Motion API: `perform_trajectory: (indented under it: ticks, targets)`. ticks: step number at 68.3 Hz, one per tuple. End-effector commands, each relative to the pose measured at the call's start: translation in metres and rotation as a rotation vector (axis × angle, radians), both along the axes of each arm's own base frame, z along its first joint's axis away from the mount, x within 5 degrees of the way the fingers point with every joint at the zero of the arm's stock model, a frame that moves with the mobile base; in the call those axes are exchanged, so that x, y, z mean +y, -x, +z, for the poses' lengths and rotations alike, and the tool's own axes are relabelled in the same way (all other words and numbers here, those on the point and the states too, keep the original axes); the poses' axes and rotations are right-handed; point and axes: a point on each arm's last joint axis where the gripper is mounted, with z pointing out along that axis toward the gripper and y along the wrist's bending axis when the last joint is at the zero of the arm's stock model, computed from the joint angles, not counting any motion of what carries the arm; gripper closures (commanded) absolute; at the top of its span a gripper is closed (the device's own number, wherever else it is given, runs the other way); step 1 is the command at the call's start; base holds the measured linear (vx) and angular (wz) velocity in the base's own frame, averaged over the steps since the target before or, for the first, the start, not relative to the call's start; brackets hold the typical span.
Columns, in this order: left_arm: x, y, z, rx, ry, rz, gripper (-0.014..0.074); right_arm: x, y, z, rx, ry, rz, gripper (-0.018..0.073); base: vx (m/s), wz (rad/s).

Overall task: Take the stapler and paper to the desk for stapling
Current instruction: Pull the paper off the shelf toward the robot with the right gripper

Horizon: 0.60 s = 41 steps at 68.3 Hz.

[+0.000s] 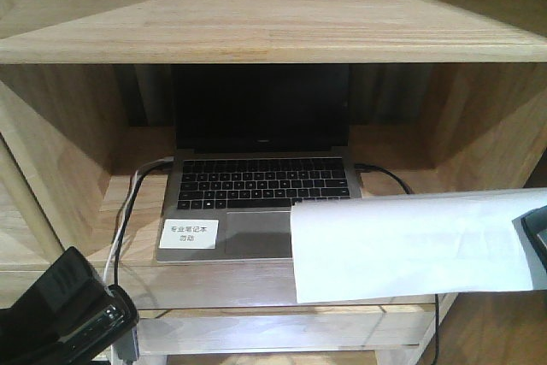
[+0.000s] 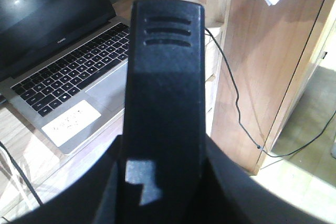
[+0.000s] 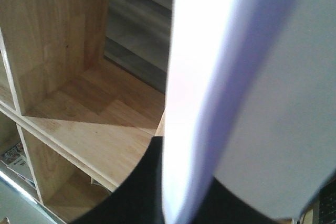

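Front view: the shelf unit [image 1: 256,14] fills the scene, with an open laptop [image 1: 261,185] in its middle compartment and a small white label [image 1: 189,233] on the palm rest. At near left the left tool [image 1: 77,318] shows as one black mass, its load hard to tell apart from it here. From the right edge the paper [image 1: 410,245] hangs in the air in front of the laptop's right corner, gripped at its right end by the right tool [image 1: 537,232]. The bench does not show here.

Left wrist view: the stapler [image 2: 165,93] runs up the middle, its near end seated between the dark fingers, so I judge the tool clamped on it. The laptop lies far left and a cable [image 2: 233,93] trails down the shelf side.

Right wrist view: the sheet fills most of the frame, pinched at its near edge, with the tool closed on it. Empty shelf compartments lie to the left.

Both things look to be in hand, so the step is the carry. Draw both arms back clear of the laptop and cable before turning. Move the floppy sheet slowly and level so it neither folds nor slips, then lay it flat on the bench first and set the stapler at its edge
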Motion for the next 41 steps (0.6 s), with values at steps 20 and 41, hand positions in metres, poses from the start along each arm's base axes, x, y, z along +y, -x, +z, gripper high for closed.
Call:
perform_trajectory:
  ticks: [20,41]
  targets:
    - [-0.0003,-0.0038,0.0184,-0.072,0.099,0.043,0.0603,0.0009,0.0012,0.013,-0.075,-0.022,0.02,0.0566,0.0,0.0]
    - [-0.0003,-0.0038,0.0184,-0.072,0.099,0.043,0.0603,0.0032,0.0001,0.0084,-0.133,0.214,-0.053,0.0564,0.0,0.0]
